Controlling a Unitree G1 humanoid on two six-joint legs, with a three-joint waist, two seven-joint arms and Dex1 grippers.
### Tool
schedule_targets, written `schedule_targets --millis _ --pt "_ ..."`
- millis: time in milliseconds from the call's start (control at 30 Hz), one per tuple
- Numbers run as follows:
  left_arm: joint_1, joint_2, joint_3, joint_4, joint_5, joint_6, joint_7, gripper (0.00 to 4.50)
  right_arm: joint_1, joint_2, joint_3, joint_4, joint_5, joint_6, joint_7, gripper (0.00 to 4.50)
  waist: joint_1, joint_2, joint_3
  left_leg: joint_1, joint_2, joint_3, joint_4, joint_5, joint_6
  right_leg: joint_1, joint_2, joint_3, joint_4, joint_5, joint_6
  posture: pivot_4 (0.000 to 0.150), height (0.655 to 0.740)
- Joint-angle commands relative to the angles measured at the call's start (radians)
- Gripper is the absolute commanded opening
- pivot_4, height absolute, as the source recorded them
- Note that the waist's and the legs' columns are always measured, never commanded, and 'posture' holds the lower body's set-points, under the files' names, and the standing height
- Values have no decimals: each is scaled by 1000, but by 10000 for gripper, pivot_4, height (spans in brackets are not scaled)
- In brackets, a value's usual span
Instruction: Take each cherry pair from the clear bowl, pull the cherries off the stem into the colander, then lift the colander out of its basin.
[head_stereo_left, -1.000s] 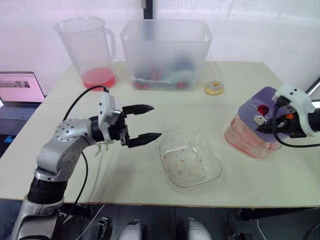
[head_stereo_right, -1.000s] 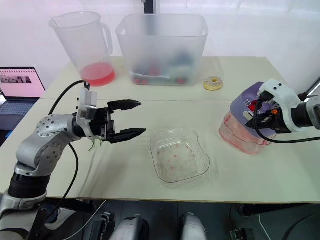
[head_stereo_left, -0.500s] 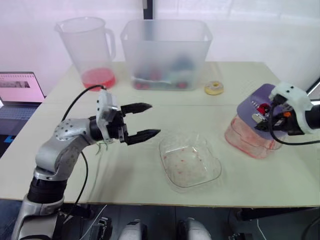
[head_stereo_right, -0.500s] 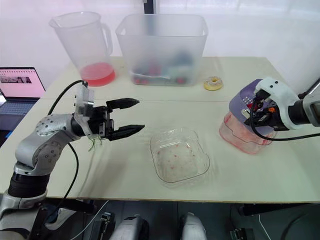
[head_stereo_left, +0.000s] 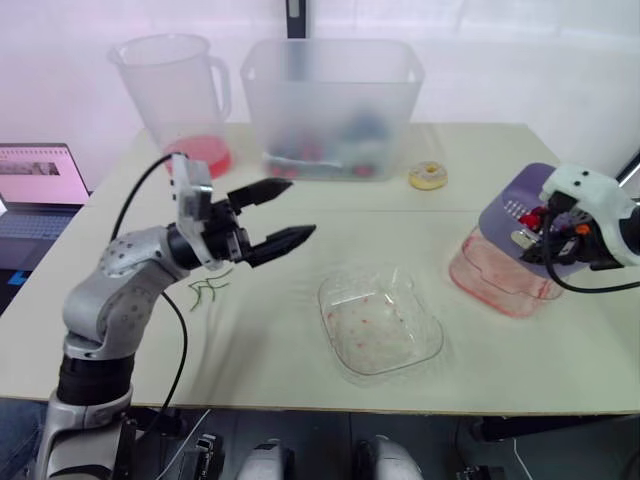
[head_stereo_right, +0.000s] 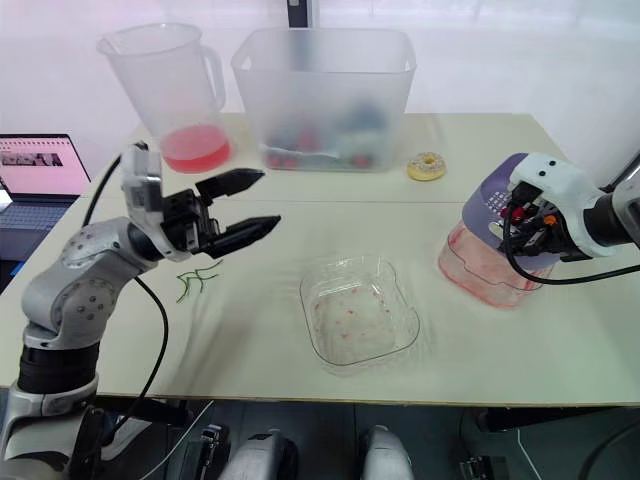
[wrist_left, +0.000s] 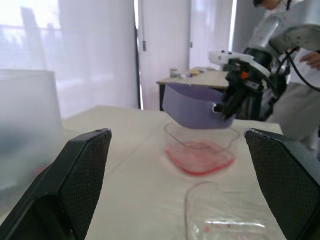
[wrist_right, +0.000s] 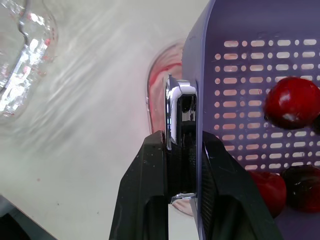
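**Final step, head and wrist views.** Left gripper (head_stereo_left: 300, 207), fingers wide apart and empty, hangs over the table at ten o'clock from the clear bowl (head_stereo_left: 428, 338). Bare stems (head_stereo_left: 208, 290) lie at the bowl's nine o'clock. The bowl holds juice specks but no cherry pairs, so I judge the stemming finished. At the bowl's two o'clock, my right gripper (wrist_right: 182, 145) is clamped on the wall of the colander (head_stereo_left: 515, 205), with cherries (wrist_right: 292, 102) inside. The colander is tilted and raised over its basin (head_stereo_left: 495, 285); whether its base is fully clear I cannot tell. The next move calls for a straight, level rise with a firm pinch, so that no cherries spill.
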Motion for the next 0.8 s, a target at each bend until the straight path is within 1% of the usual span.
schedule_targets --millis 33,167,267,333,433,567,633,800 --pt "69 39 8 -54 43 -18 2 45000 -148 52 85 87 -123 -124 58 2285 -6 0 0 0 0 0 -1 0 0 0 0 0 0 0 0 1500 6886" --pt "132 62 50 -84 53 -18 44 45000 -383 227 263 295 -306 -327 162 2285 -19 0 0 0 1 0 -1 0 -1 0 1 0 0 0 0 1500 6886" --pt "185 70 74 -102 73 -26 76 45000 -498 366 352 484 -416 -500 217 2285 -21 0 0 0 1 0 -2 0 -1 -1 1 1 0 0 0 1500 6886" --pt "241 67 94 -131 91 -30 110 45000 -554 483 389 608 -459 -602 246 2285 -21 0 0 0 1 0 -2 1 -1 -1 0 0 0 0 0 1500 6886" --pt "307 57 98 -177 98 -28 147 45000 -572 599 420 746 -508 -714 282 2285 -19 0 0 -1 1 0 -1 1 -1 -2 0 0 -1 0 0 1500 6886" --pt "380 48 96 -251 111 -21 204 45000 -571 722 421 915 -558 -825 266 2285 -6 0 0 -3 -1 -2 1 1 -1 -1 -1 -1 0 0 0 1500 6886" --pt "409 49 111 -279 105 -14 226 45000 -567 759 423 966 -580 -869 273 2285 -1 0 0 -3 -1 -2 1 1 -1 -1 -1 -1 0 0 0 1500 6886" --pt "471 71 152 -328 96 -7 255 45000 -514 789 437 1010 -630 -964 336 2285 -1 0 0 -2 -1 -2 1 1 -1 -1 -1 -1 1 0 0 1500 6886"
